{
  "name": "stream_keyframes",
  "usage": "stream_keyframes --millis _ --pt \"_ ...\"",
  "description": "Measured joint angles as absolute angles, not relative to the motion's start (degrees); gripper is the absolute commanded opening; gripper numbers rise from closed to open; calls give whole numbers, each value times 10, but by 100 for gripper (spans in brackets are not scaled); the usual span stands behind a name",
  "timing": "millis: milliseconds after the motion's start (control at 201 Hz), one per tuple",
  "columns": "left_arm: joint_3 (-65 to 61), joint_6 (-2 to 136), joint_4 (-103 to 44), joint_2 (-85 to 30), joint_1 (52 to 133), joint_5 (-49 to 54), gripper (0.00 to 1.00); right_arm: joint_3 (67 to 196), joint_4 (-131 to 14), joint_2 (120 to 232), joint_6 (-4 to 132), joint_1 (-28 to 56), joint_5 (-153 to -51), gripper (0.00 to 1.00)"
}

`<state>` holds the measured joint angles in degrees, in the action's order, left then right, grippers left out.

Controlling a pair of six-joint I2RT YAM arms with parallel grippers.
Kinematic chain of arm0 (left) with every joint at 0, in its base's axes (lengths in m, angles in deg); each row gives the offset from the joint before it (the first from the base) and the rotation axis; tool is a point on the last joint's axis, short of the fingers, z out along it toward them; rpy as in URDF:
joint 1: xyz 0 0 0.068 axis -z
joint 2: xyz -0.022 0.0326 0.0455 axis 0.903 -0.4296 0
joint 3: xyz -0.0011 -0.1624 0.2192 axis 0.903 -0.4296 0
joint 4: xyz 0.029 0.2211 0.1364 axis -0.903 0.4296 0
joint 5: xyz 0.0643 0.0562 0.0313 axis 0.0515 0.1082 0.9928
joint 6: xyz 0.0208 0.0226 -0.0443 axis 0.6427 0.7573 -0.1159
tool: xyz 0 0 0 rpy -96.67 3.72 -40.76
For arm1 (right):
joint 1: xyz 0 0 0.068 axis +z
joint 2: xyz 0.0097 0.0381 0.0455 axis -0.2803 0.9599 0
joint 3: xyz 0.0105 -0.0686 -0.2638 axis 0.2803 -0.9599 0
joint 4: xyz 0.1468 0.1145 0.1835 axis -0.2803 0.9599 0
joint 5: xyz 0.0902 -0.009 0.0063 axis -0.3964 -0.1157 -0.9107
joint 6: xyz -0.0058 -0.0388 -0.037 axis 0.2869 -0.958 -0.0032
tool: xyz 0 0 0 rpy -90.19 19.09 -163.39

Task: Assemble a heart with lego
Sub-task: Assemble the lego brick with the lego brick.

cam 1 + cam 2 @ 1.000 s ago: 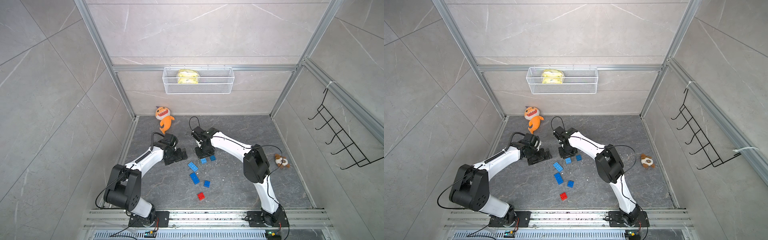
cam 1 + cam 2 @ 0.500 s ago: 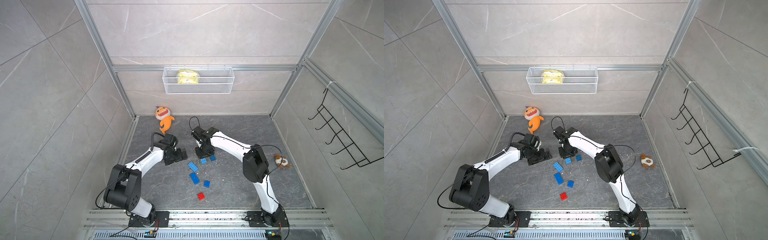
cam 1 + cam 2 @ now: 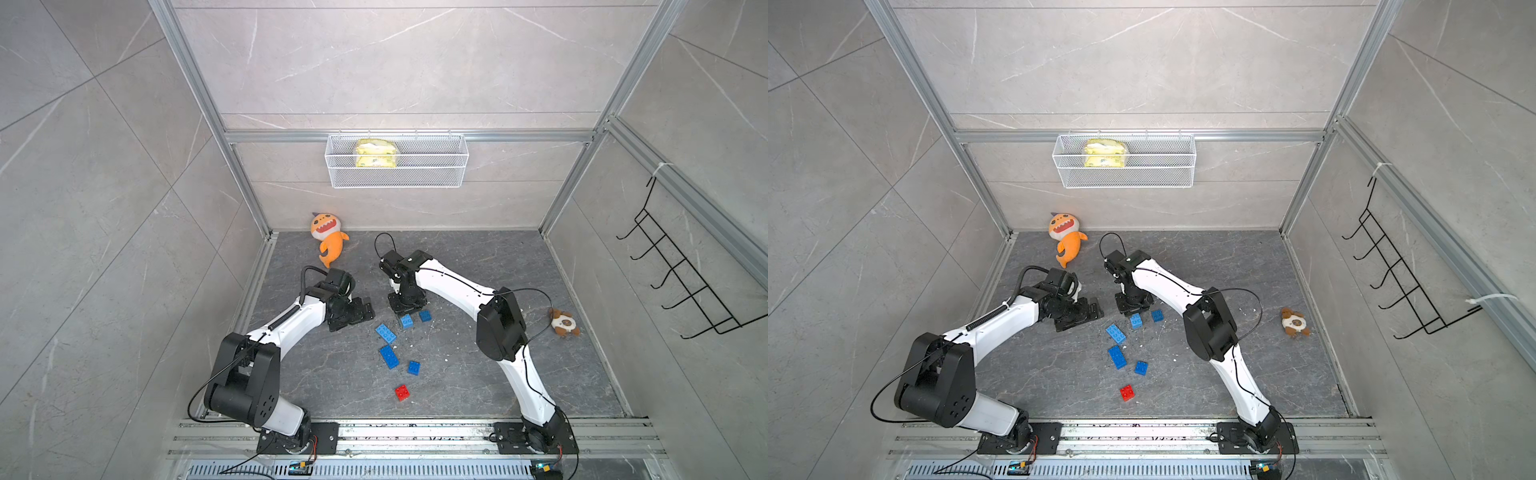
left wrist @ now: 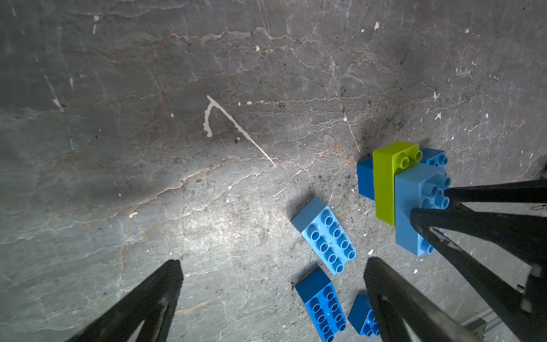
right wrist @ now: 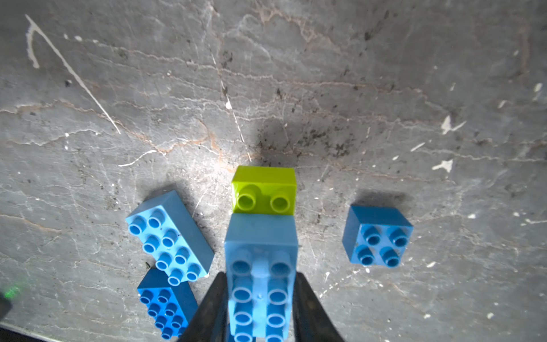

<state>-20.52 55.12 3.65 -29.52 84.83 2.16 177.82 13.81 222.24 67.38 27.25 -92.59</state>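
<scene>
No text, number or sign can be read anywhere. The yellow packet [image 3: 375,153] in the far wire basket [image 3: 436,179] bears print, too small to read.

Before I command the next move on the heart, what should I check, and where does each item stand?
1. Grip: right gripper shut on the light-blue brick: ok.
2. Placement: that brick sits over the lime-green brick: ok.
3. Studs pressed fully home: cannot tell.
4. Helper arm: left gripper open, holding nothing: ok.
5. Heart complete: not ok; the red brick lies loose, apart from the stack.
</scene>
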Motion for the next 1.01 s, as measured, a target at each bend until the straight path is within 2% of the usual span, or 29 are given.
stream_keyframes --millis 199,374,528,628,727,772,1007 --pt "-214 551 36 -283 848 22 100 1829 182 2252 666 273 -926 41" --pt "-215 549 36 -280 848 22 100 1828 194 2254 660 273 -921 58" --pt "-213 544 37 -279 848 21 100 1833 198 2238 662 273 -911 62" --pt "-211 538 37 -274 849 21 100 1822 184 2207 662 272 -909 58" --pt "-210 530 36 -261 852 21 100 1785 151 2158 657 272 -908 39" --pt "-210 527 36 -255 852 21 100 1763 132 2136 660 272 -911 34" --pt "-211 504 36 -236 858 22 100 1710 66 2105 648 272 -924 33"
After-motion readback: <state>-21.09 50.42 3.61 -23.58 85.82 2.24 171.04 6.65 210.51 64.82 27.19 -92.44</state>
